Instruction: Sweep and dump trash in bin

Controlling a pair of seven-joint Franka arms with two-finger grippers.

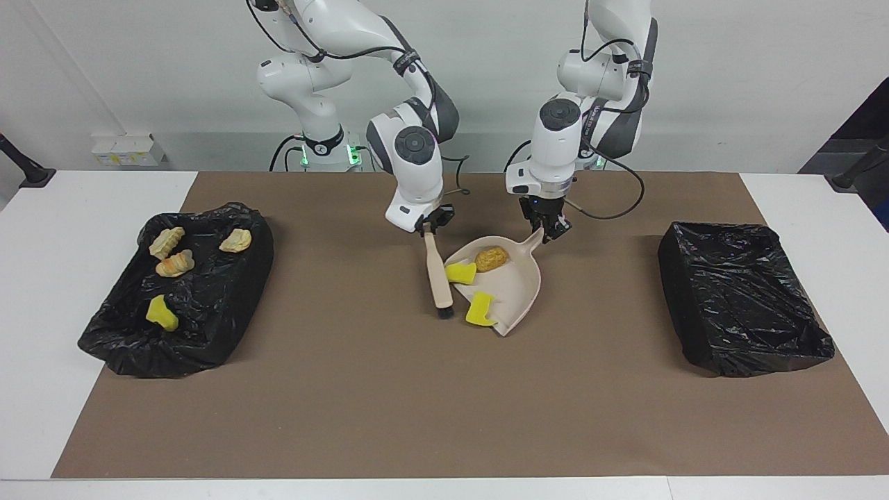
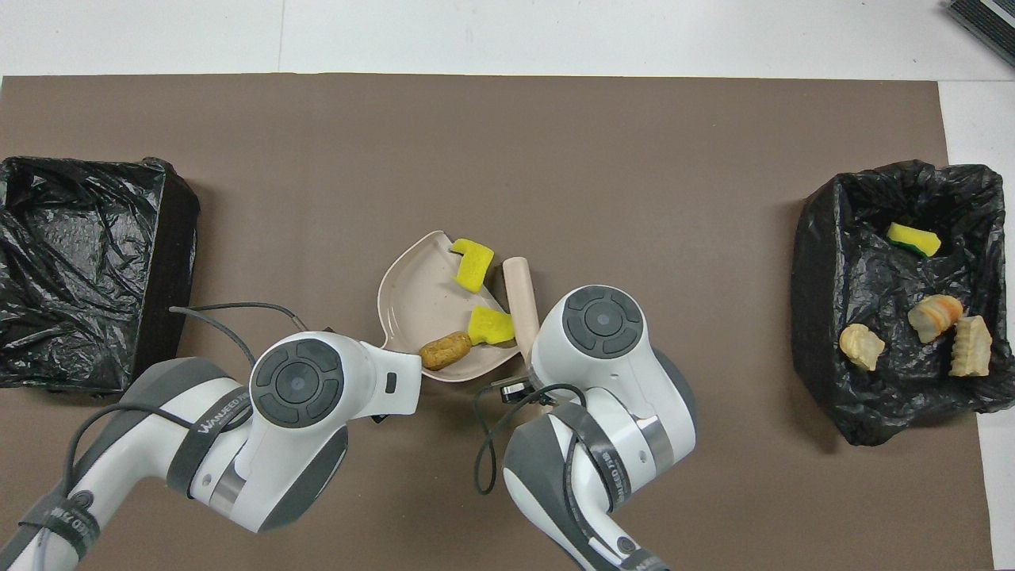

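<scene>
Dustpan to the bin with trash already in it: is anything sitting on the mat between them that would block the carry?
Nothing visible on the mat does. The dustpan, its handle in the left gripper, has the brush beside it, held by the right gripper, on the side toward the bin with trash. That brush and arm must clear first.

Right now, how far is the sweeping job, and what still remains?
Done: four scraps lie in the bin at the right arm's end. In hand: the right gripper holds the brush against the dustpan, which the left gripper grips by its handle; the brown chunk and two yellow sponge pieces sit at its mouth. Left: dumping them.
</scene>
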